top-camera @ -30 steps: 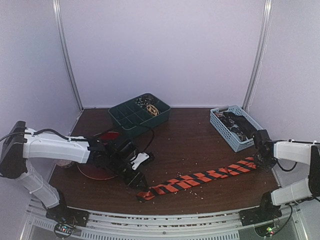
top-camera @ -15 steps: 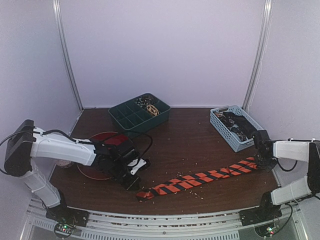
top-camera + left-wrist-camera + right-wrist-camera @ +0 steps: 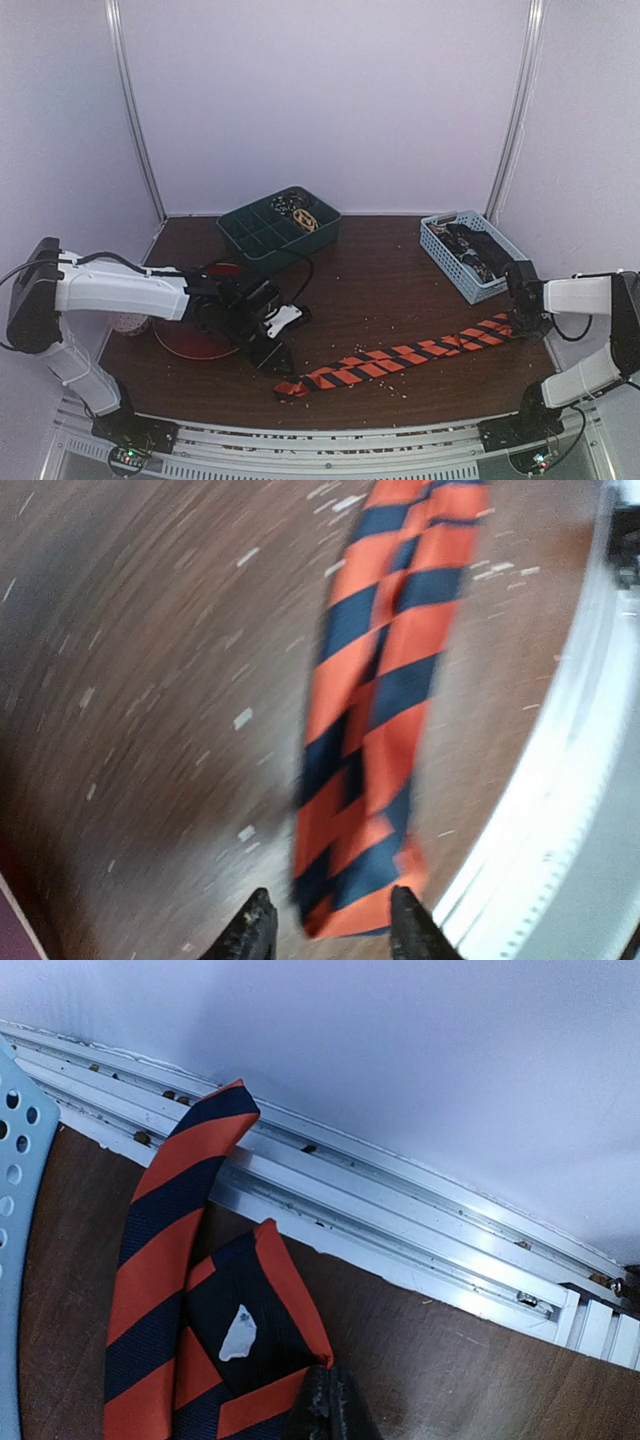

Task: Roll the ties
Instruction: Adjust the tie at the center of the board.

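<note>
The orange-red and black striped tie point(image 3: 400, 355) lies flat and diagonal across the front of the table. My left gripper point(image 3: 279, 361) is open just above its folded near end. In the blurred left wrist view the two fingertips of the left gripper point(image 3: 325, 930) stand either side of the tie point(image 3: 380, 700) without touching it. My right gripper point(image 3: 521, 322) is at the tie's wide far end. In the right wrist view the right gripper point(image 3: 328, 1402) is shut, pinching the folded corner of the tie point(image 3: 160, 1250).
A green compartment tray point(image 3: 262, 235) at the back holds coiled ties point(image 3: 300, 212). A blue basket point(image 3: 440, 250) at the right holds dark ties point(image 3: 470, 245). A red disc point(image 3: 195, 342) and a speckled ball point(image 3: 128, 324) lie at the left. An aluminium rail point(image 3: 420, 1220) runs along the table's right edge.
My left gripper dipped toward the front edge, then came back right over the tie's folded end. The tie and right gripper have hardly moved.
</note>
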Action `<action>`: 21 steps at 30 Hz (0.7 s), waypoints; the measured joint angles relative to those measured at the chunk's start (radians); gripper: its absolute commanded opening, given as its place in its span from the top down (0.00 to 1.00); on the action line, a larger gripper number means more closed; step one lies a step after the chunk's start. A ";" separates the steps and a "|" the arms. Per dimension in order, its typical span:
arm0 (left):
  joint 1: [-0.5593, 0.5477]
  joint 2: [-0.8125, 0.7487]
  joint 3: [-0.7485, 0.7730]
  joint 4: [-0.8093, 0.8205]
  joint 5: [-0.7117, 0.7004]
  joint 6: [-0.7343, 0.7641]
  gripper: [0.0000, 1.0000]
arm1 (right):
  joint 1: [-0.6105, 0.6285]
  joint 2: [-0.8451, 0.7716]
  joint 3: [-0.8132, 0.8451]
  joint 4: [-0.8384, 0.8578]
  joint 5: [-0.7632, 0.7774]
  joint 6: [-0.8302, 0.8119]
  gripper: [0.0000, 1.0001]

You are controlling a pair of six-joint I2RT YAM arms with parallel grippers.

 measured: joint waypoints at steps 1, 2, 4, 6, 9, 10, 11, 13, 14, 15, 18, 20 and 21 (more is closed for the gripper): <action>0.003 0.005 0.024 0.019 0.053 0.020 0.56 | 0.000 0.000 0.001 0.004 -0.002 -0.002 1.00; 0.005 0.012 0.042 0.031 0.084 0.034 0.55 | 0.000 0.000 0.001 0.005 -0.002 -0.004 1.00; 0.013 0.044 0.088 0.060 0.154 0.066 0.54 | 0.000 0.000 0.001 0.006 -0.004 -0.010 1.00; 0.022 0.097 0.129 0.079 0.214 0.102 0.54 | 0.000 0.000 0.001 0.009 -0.007 -0.017 1.00; 0.027 0.175 0.150 0.090 0.275 0.138 0.53 | 0.000 -0.001 0.001 0.014 -0.011 -0.023 1.00; 0.028 0.193 0.150 0.085 0.286 0.147 0.52 | 0.000 -0.002 0.001 0.016 -0.013 -0.024 1.00; 0.028 0.207 0.150 0.080 0.294 0.154 0.52 | 0.000 -0.002 0.001 0.018 -0.014 -0.024 1.00; 0.027 0.220 0.150 0.071 0.299 0.164 0.52 | 0.000 -0.002 0.001 0.021 -0.017 -0.026 1.00; 0.027 0.222 0.150 0.066 0.299 0.169 0.52 | 0.000 -0.002 0.001 0.021 -0.018 -0.026 1.00; 0.027 0.223 0.150 0.065 0.299 0.180 0.54 | 0.000 -0.002 0.001 0.028 -0.019 -0.027 1.00; 0.027 0.230 0.150 0.066 0.295 0.186 0.67 | 0.000 -0.002 0.000 0.034 -0.022 -0.027 1.00; 0.027 0.241 0.148 0.065 0.283 0.186 0.78 | 0.000 -0.002 0.000 0.036 -0.024 -0.027 1.00; 0.027 0.245 0.147 0.064 0.277 0.190 0.77 | 0.000 -0.002 -0.001 0.037 -0.024 -0.027 1.00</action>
